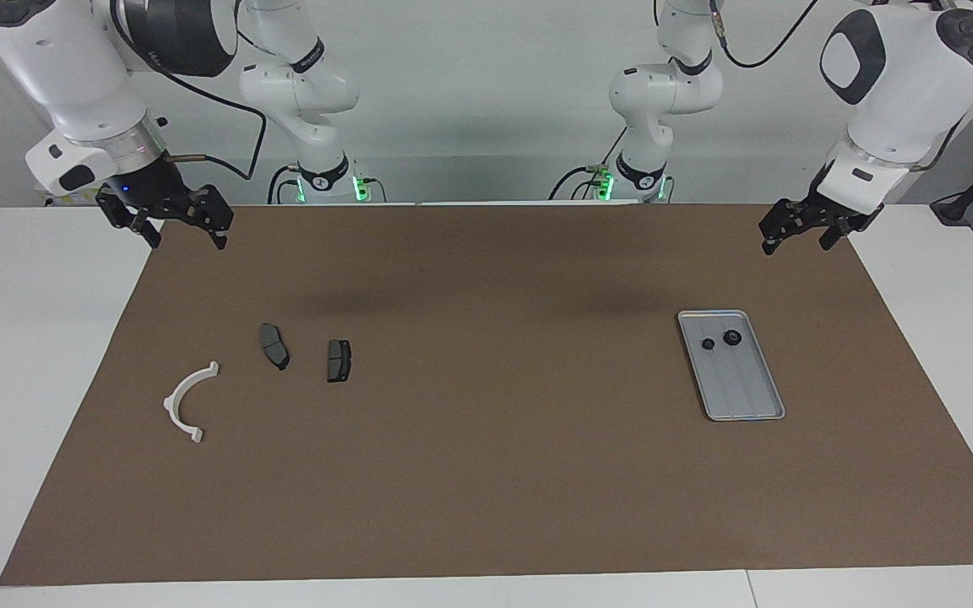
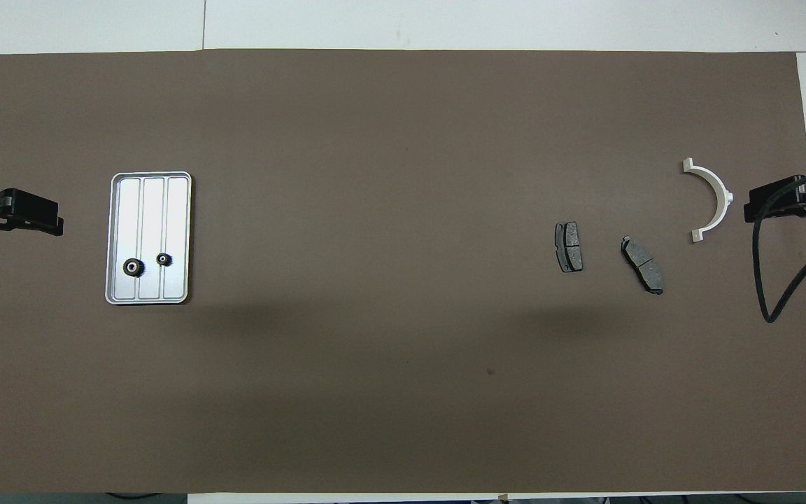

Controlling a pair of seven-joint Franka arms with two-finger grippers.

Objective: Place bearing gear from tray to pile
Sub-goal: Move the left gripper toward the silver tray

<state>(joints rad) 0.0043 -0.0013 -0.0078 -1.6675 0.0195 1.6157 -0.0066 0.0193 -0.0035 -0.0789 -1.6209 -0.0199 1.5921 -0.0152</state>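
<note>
Two gears on the tray, both grippers open and empty.

Two small dark gears, one larger [image 1: 732, 339] and one smaller [image 1: 707, 344], lie in the tray [image 1: 752, 404] at its end nearer the robots, toward the left arm's end of the brown mat [image 1: 486, 473]. The pile lies well apart toward the right arm's end: two brake pads [image 1: 274, 345] [image 1: 339, 361] and a white bracket [image 1: 189, 403]. Left gripper [image 1: 799, 236] hangs over the mat's left end, jaws apart, holding nothing. Right gripper [image 1: 184, 230] hangs likewise, jaws apart, over its own end.
</note>
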